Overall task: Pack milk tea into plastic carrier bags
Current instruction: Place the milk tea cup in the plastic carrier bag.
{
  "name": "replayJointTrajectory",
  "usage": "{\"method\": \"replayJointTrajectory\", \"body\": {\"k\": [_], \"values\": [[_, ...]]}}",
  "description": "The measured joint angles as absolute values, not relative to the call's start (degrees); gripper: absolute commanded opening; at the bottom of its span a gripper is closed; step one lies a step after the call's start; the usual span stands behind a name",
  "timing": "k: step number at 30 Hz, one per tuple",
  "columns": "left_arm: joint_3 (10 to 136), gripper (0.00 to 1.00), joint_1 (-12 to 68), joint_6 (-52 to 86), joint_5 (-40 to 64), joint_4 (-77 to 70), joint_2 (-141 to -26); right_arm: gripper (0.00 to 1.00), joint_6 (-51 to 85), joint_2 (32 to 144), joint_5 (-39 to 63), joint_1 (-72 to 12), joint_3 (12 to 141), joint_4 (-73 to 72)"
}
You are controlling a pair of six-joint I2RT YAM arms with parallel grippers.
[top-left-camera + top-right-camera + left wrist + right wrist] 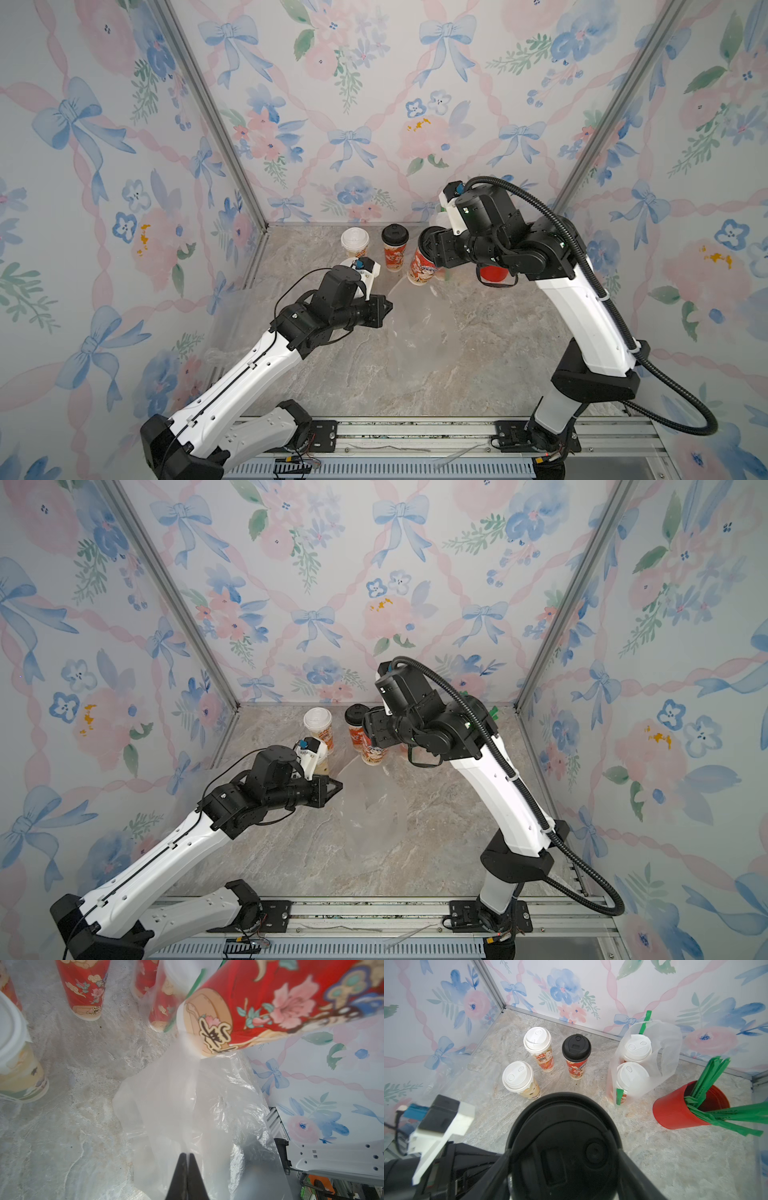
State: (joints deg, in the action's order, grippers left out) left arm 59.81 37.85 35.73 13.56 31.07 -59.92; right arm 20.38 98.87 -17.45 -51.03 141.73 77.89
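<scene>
My right gripper (563, 1151) is shut on a red-printed, black-lidded milk tea cup (422, 266), its fingers on either side of the lid (562, 1136). The cup hangs tilted, its base (207, 1028) just above the mouth of a clear plastic carrier bag (187, 1101) that is held up over the table. My left gripper (188, 1155) is shut on that bag's near edge and shows in both top views (388, 307) (338, 787). Three more milk teas stand at the back: one black-lidded (576, 1048) and two white-lidded (537, 1040) (518, 1077).
At the back right stands another carrier bag (660, 1043) holding two white-lidded cups, with green straws tucked in. A plain red cup (675, 1109) of green straws stands to its right. The enclosure's flowered walls close in the back and both sides.
</scene>
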Motion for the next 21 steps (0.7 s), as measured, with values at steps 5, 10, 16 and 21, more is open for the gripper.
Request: {"method": "replayJointTrajectory", "body": {"k": [5, 10, 16, 21], "values": [[58.74, 0.00, 37.85, 36.29, 13.32, 30.85, -59.92, 0.56, 21.52, 95.66, -17.45, -53.87, 141.38, 78.54], [58.28, 0.00, 37.85, 36.32, 12.45, 30.83, -59.35, 0.55, 22.68, 95.20, -17.43, -55.66, 139.74, 78.89], [58.28, 0.00, 37.85, 36.32, 12.21, 30.70, -59.18, 0.54, 24.05, 95.20, -16.97, -56.73, 133.05, 77.82], [58.28, 0.00, 37.85, 36.32, 12.21, 30.70, -59.18, 0.52, 24.67, 95.09, -17.52, -56.73, 124.92, 73.30]]}}
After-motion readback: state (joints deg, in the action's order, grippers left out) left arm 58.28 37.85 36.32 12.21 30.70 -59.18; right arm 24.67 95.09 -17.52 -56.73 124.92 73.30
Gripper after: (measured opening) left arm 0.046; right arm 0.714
